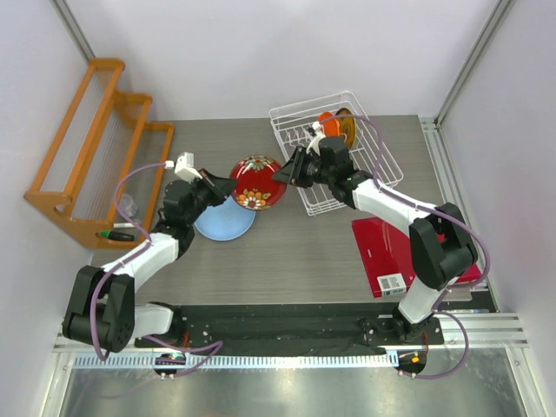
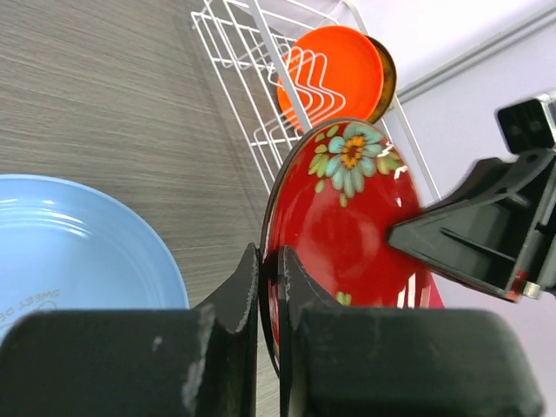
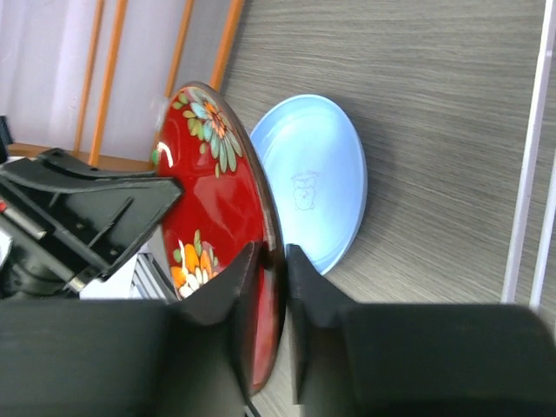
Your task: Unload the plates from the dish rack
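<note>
The dark red floral plate [image 1: 256, 182] is held on edge above the table between both arms. My left gripper [image 1: 228, 187] is shut on its left rim, shown close up in the left wrist view [image 2: 269, 261] with the plate [image 2: 347, 208] between the fingers. My right gripper [image 1: 282, 174] is opening around the opposite rim [image 3: 271, 261]. The light blue plate [image 1: 224, 221] lies flat on the table under the left gripper. The orange plate [image 1: 328, 126] and the yellow-brown plate [image 1: 347, 129] stand upright in the white wire dish rack [image 1: 382, 165].
An orange wooden stepped shelf [image 1: 95, 148] stands at the far left. A flat red book [image 1: 391, 252] lies at the right, in front of the rack. The rack's near wires [image 3: 530, 130] run close beside the right wrist.
</note>
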`<act>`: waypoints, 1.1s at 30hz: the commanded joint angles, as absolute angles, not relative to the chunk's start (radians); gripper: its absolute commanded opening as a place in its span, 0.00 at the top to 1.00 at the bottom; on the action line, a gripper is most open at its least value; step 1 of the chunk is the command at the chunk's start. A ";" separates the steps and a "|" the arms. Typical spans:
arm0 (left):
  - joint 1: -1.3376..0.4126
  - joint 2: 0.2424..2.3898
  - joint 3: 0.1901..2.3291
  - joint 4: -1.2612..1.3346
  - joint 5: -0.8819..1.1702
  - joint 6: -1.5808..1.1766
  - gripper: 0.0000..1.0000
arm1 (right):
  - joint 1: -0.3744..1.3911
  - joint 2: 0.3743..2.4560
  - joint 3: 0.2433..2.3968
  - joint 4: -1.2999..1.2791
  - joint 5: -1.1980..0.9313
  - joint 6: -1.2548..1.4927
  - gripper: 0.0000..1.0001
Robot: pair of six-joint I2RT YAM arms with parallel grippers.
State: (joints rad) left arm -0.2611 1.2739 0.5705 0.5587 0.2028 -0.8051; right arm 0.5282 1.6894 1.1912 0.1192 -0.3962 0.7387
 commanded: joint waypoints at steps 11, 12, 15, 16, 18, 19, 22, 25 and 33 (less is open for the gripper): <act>-0.267 1.146 0.561 0.359 0.008 -0.670 1.00 | 0.523 1.692 1.327 0.106 -0.387 0.631 0.49; -0.264 1.141 0.561 0.348 0.008 -0.666 1.00 | 0.522 1.687 1.330 0.097 -0.377 0.624 0.49; -0.245 1.121 0.557 0.333 -0.028 -0.663 1.00 | 0.511 1.680 1.339 0.066 -0.359 0.601 0.48; -0.242 1.117 0.557 0.333 -0.035 -0.661 1.00 | 0.508 1.678 1.341 0.066 -0.359 0.600 0.48; -0.239 1.102 0.555 0.308 -0.061 -0.658 1.00 | 0.500 1.677 1.344 0.055 -0.350 0.595 0.46; -0.236 1.097 0.555 0.298 -0.084 -0.658 1.00 | 0.500 1.674 1.344 0.049 -0.344 0.591 0.46; -0.224 1.083 0.555 0.261 -0.115 -0.653 1.00 | 0.494 1.663 1.347 0.026 -0.328 0.572 0.45; -0.206 1.077 0.548 0.253 -0.124 -0.647 1.00 | 0.491 1.658 1.353 0.012 -0.316 0.555 0.45; -0.166 1.078 0.517 0.256 -0.164 -0.643 1.00 | 0.486 1.655 1.342 0.008 -0.319 0.549 0.45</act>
